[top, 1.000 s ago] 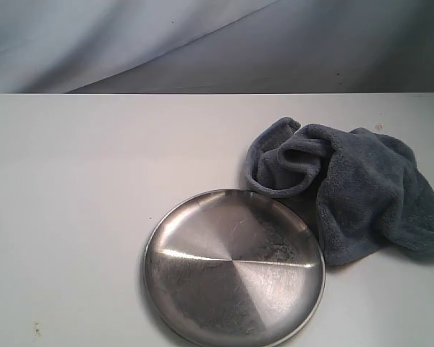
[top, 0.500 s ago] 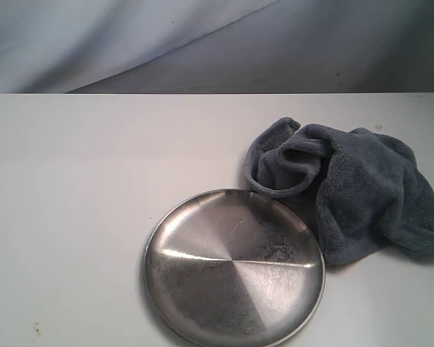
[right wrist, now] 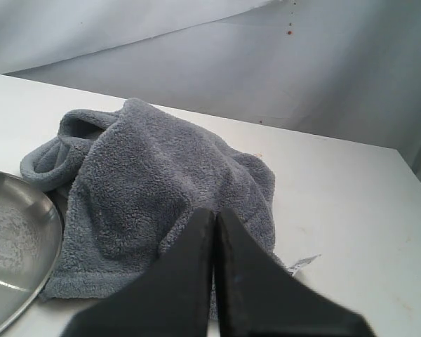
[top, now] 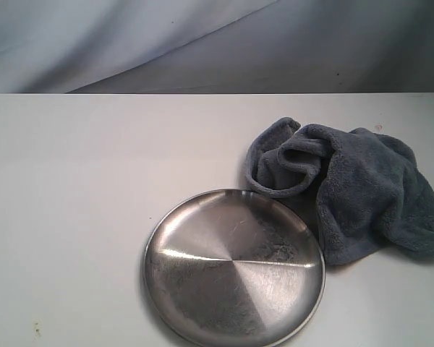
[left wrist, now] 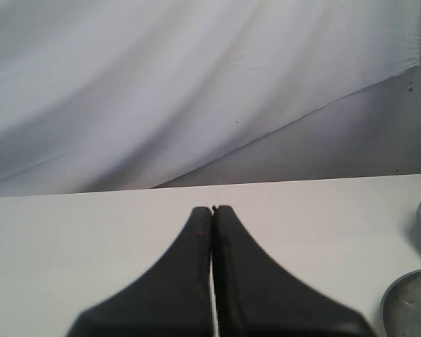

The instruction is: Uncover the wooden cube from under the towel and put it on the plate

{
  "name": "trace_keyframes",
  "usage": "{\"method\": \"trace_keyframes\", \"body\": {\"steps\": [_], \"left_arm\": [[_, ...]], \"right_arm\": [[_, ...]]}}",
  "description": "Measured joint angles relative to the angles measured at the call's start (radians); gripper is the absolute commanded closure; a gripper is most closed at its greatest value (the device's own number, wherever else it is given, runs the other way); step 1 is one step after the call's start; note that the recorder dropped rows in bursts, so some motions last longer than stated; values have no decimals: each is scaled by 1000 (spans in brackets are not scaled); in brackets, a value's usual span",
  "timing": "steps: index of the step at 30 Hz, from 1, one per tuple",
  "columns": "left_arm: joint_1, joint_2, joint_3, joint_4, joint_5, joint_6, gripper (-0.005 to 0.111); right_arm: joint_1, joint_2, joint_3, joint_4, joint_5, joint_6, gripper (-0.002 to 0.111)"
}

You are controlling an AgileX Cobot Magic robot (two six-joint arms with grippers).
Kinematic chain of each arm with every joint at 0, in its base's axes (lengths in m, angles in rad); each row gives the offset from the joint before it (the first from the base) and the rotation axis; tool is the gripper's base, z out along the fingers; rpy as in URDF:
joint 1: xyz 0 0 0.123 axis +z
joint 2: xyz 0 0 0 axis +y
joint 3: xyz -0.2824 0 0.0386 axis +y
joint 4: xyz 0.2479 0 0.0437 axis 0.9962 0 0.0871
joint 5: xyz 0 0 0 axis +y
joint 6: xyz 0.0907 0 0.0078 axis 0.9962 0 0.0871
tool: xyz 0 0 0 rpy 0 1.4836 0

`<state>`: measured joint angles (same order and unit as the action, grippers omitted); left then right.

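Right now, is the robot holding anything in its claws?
No, nothing. The left gripper and the right gripper are both shut on empty air, and the towel lies untouched beside the plate.

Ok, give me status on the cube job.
Left gripper, right gripper: fingers shut, empty. Towel bunched beside plate, wooden cube not visible. Plate bare, nothing lying on the towel.

scene change: none visible | exterior view: earlier and current pictures match
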<state>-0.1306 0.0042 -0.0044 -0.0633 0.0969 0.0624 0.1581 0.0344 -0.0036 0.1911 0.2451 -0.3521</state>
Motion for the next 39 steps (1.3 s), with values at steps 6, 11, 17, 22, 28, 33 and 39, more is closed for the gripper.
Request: {"method": "trace_keyframes", "body": {"steps": [6, 11, 17, 22, 28, 33, 39], "left_arm": [[0, 0, 0, 0, 0, 0, 107], [0, 0, 0, 0, 0, 0, 107], [0, 0, 0, 0, 0, 0, 107], [0, 0, 0, 0, 0, 0, 107], [0, 0, 0, 0, 0, 0, 107], [0, 0, 0, 0, 0, 0, 107], [0, 0, 0, 0, 0, 0, 107]], "right_arm": [[0, 0, 0, 0, -18, 0, 108], [0, 0, 0, 56, -185, 0, 108], [0, 0, -62, 79, -264, 0, 108], [0, 0, -180, 79, -265, 0, 108], [0, 0, -185, 79, -261, -5, 108], [0, 0, -185, 121, -245, 13, 108], [0, -2, -226, 138, -223, 19, 108]]}}
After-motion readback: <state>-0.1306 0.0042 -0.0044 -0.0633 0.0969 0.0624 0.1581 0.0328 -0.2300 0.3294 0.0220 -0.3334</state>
